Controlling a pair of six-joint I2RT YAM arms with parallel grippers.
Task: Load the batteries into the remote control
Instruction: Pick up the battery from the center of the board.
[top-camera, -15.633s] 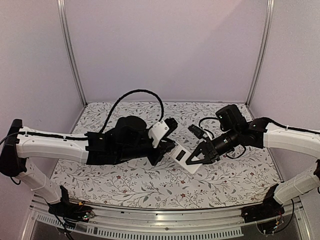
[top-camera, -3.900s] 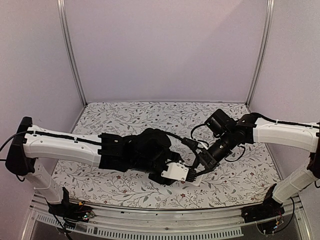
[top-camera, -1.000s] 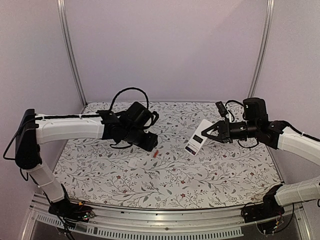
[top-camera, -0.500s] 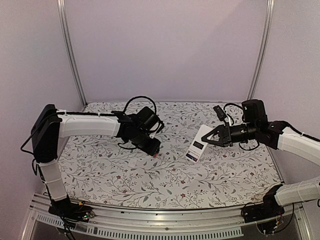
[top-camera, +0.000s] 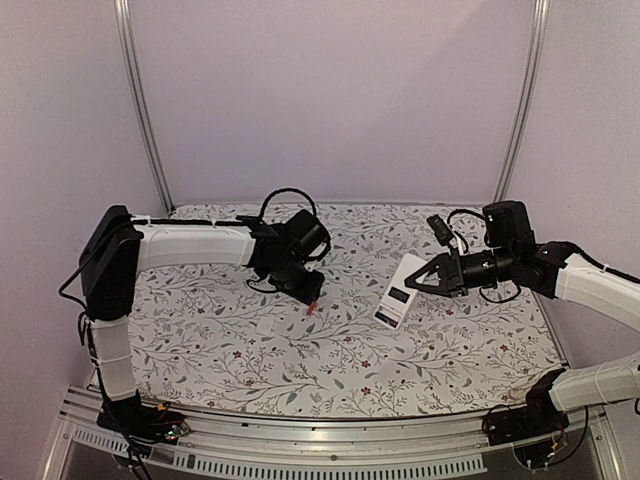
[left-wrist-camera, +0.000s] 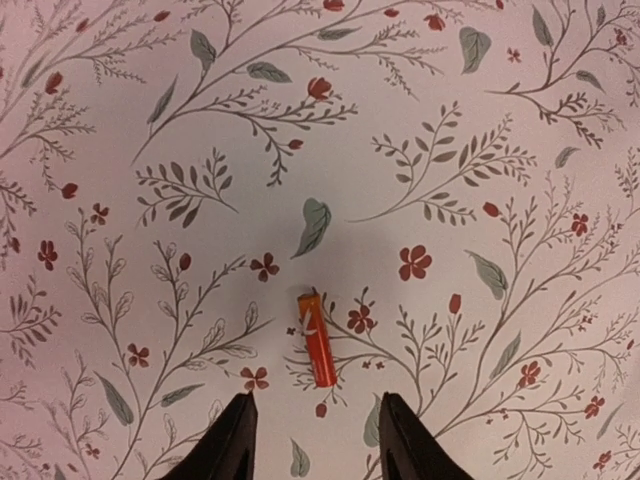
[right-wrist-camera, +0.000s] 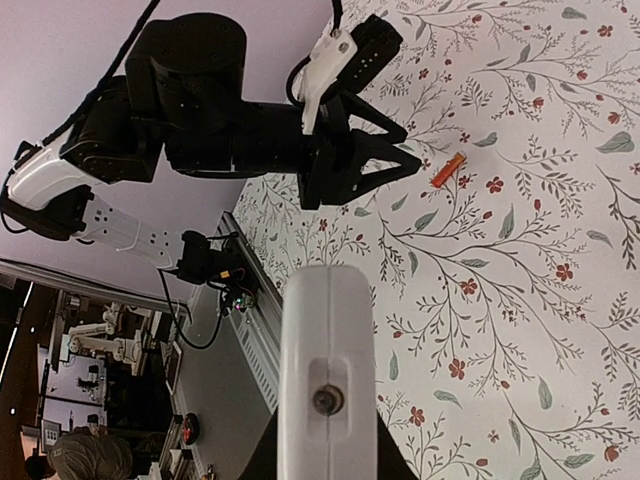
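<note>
The reddish-orange battery lies flat on the floral mat and also shows in the left wrist view and the right wrist view. My left gripper hangs just above it, open and empty; in its wrist view the gripper has its tips on either side of the battery's near end, apart from it. My right gripper is shut on the remote control and holds it above the mat at the right, white back with dark recess up. The remote appears end-on in the right wrist view. The dark battery is not visible.
A small flat white plastic piece lies on the mat, left of and nearer than the orange battery. The floral mat covers the table. Metal frame posts stand at the back corners, and a rail runs along the near edge.
My left gripper has moved down, toward the orange battery, and its arm has swung inward. My right gripper has shifted the remote to the right.
</note>
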